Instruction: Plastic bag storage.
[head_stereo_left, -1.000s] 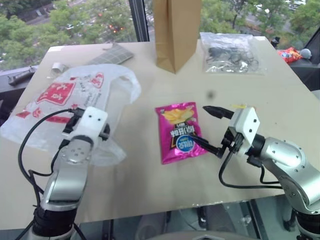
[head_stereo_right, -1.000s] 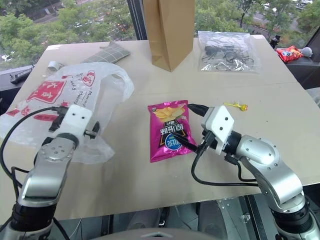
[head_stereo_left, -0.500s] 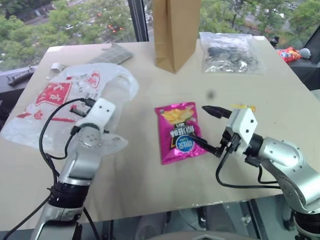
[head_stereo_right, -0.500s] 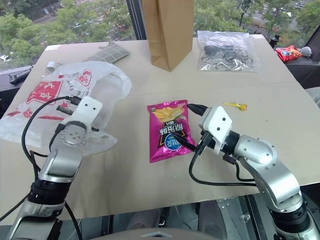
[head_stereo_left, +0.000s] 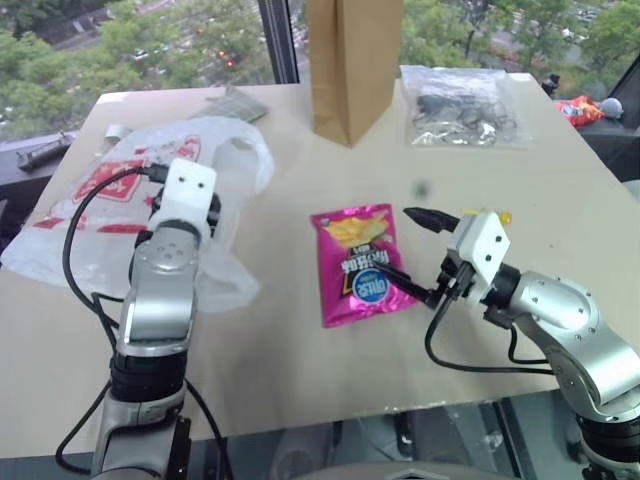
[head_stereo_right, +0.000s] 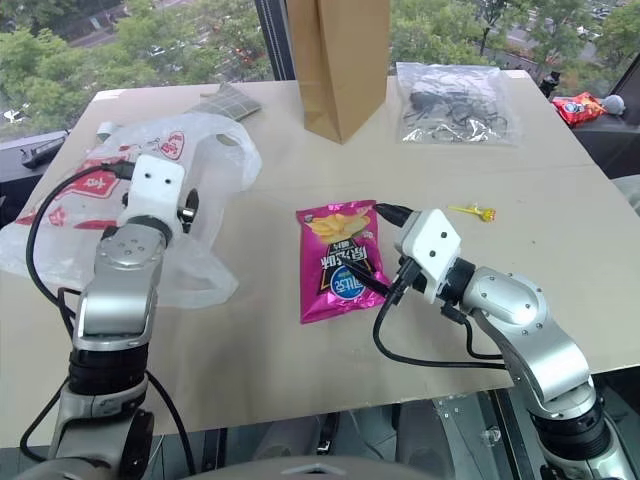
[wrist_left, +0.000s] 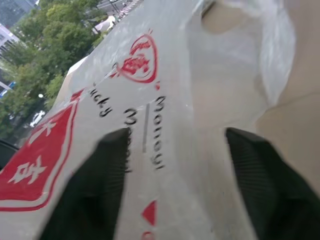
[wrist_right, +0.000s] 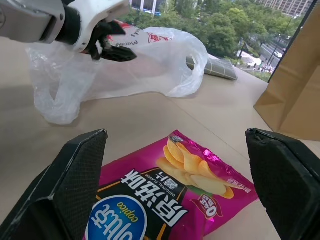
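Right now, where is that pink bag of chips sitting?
In the head views, the pink chips packet lies flat near the middle of the table, just in front of the right gripper, with the brown paper bag standing behind it.

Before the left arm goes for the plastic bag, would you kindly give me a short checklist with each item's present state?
1. Left claw open: ok, fingers apart.
2. Left claw over the plastic bag: ok.
3. Bag gripped: not ok, nothing between the fingers.
4. Bag handle loop free on the table: ok.
5. Right claw open, empty: ok, straddling the pink snack packet.
6. Brown paper bag open to receive: cannot tell.
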